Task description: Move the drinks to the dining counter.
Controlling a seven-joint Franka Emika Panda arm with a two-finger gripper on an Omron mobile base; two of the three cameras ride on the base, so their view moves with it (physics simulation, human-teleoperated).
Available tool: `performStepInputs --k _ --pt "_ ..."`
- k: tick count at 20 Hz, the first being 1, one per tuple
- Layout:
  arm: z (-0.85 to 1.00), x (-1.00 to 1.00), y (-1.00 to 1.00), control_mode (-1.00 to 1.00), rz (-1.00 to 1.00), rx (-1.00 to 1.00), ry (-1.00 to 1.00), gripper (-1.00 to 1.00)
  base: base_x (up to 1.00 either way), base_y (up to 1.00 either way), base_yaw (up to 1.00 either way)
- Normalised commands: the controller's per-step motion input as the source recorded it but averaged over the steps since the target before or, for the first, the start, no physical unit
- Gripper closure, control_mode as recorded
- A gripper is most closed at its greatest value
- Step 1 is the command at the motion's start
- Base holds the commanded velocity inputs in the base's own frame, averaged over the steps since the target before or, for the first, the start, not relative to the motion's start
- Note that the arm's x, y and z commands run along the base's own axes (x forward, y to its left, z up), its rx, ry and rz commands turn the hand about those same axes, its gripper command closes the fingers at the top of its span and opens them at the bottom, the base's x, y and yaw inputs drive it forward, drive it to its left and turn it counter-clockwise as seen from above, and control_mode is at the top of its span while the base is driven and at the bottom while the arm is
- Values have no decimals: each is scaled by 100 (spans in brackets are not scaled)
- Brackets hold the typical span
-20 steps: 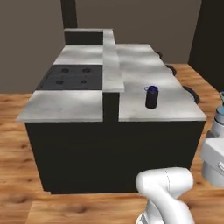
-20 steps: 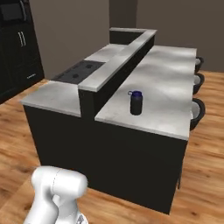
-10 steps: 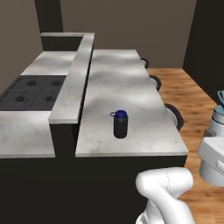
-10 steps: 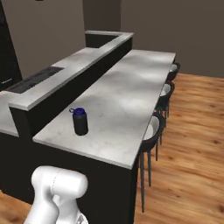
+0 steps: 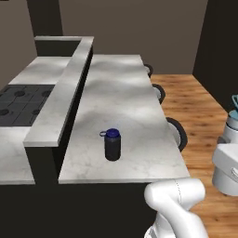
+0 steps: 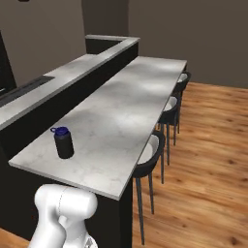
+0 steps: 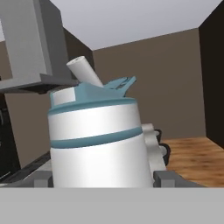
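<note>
Leftmost in the left base view lies a dark cooktop (image 5: 18,104) set into a lower grey marble worktop (image 5: 44,70). Beside it runs a raised marble ledge (image 5: 62,100), and to the right of that stretches the long white grey-veined marble dining counter (image 5: 125,97) on its dark base. Near the counter's close end a wide black bottle with a blue cap (image 5: 112,144) stands upright, well clear of both the ledge and the outer edge. Further right, black round stools (image 5: 178,132) line the counter's outer side above a wooden plank floor (image 5: 195,100). At the far right edge a sliver of light-blue lid (image 5: 234,102) shows above the robot's white body.

Seen from the right base view, the ledge (image 6: 72,80) sits on the left, the black bottle (image 6: 63,142) stands near the close left corner of the counter (image 6: 131,106), and the stools (image 6: 154,147) run along the right side.

Close up in the hand view, a slim white-grey bottle with a light-blue spout lid (image 7: 98,138) sits between the two grey fingertips (image 7: 168,178) of the gripper (image 7: 105,179), tilted slightly, its white spout pointing up and left. The jaws are clasped on its body, one on each side, holding it clear of the counter.
</note>
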Motion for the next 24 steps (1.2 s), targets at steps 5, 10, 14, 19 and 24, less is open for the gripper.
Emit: performStepInputs --k 5,10,14,19,24 --pt "0 0 0 100 0 0 0 100 99 -15 5" --pt "0 0 0 100 0 0 0 100 57 -88 -2" --pt "0 0 0 100 0 0 0 100 60 -40 -44" --pt "0 0 0 100 0 0 0 100 42 -47 -41" --pt "0 0 0 100 0 0 0 100 31 -16 -33"
